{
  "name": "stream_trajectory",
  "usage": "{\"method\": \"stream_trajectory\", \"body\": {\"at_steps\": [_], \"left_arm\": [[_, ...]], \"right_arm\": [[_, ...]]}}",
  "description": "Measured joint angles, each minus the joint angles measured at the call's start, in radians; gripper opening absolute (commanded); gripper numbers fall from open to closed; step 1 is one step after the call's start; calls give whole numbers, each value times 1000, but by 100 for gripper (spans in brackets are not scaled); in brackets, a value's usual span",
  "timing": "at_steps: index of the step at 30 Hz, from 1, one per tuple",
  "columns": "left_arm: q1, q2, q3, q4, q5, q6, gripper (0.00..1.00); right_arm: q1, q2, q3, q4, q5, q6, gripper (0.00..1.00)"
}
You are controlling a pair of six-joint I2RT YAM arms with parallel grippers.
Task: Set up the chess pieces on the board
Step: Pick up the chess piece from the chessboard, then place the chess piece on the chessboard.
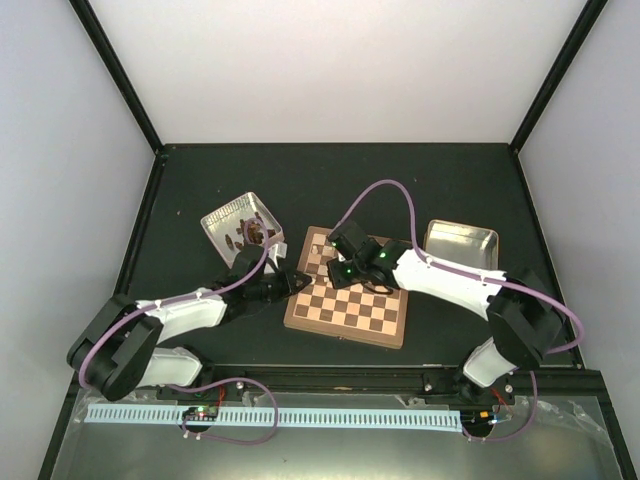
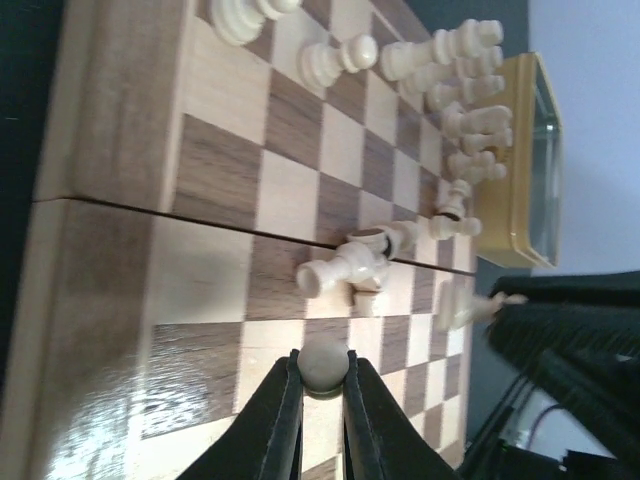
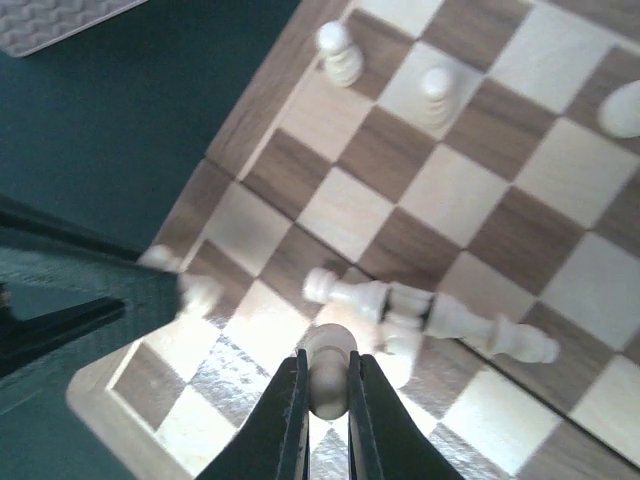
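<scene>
Over the board (image 1: 345, 338), the left claw (image 2: 322, 372) pinches a cream pawn (image 2: 325, 357), the right claw (image 3: 323, 368) a second pawn (image 3: 327, 348); each should descend vertically onto a free square (avoiding the toppled pieces (image 2: 347, 264)) before releasing

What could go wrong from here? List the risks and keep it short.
1. The left gripper pinches a pale piece by its round head only, so it could slip or tilt on release.
2. Toppled pieces lie just ahead of the right gripper and its held piece; setting down there may roll them.
3. Both grippers work close together at one side of the board and could collide.
</scene>
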Motion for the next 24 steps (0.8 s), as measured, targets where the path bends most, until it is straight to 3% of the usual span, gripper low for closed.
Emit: {"method": "stream_trajectory", "body": {"at_steps": [11, 24], "left_arm": [[0, -111, 53, -239, -130, 163, 9], [-8, -123, 81, -318, -138, 261, 10]], "right_arm": [[-97, 143, 156, -47, 114, -56, 1], [-116, 285, 228, -84, 131, -78, 2]]}}
